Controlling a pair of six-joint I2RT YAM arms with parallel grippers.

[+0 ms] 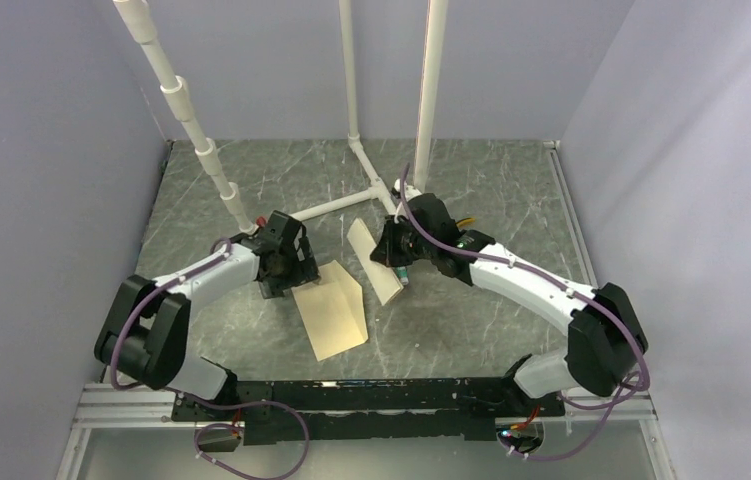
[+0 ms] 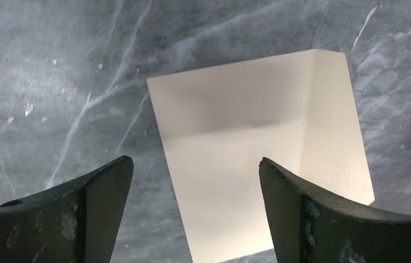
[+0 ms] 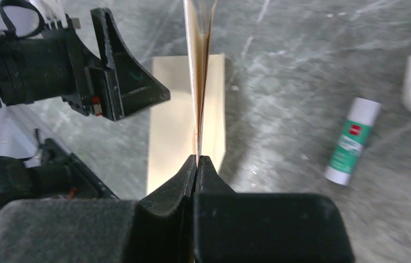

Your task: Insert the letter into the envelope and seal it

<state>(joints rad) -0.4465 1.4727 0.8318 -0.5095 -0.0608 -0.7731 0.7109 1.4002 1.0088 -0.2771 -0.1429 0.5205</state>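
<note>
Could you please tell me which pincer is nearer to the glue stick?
Right. The right pincer, shut on an upright tan paper, is just beside the glue stick; the left pincer, open, hovers over the flat tan sheet, farther off.

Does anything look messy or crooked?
A little. The tan paper on the table lies crooked, creased along one side. The right gripper pinches a folded paper standing on edge. A glue stick lies tipped over.

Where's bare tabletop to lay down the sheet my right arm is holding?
Bare table behind the right arm toward the back wall, and a near patch between the flat tan sheet, right forearm and black rail. Crowded mid-table: left fingers, held sheet, glue stick, white pipes.
</note>
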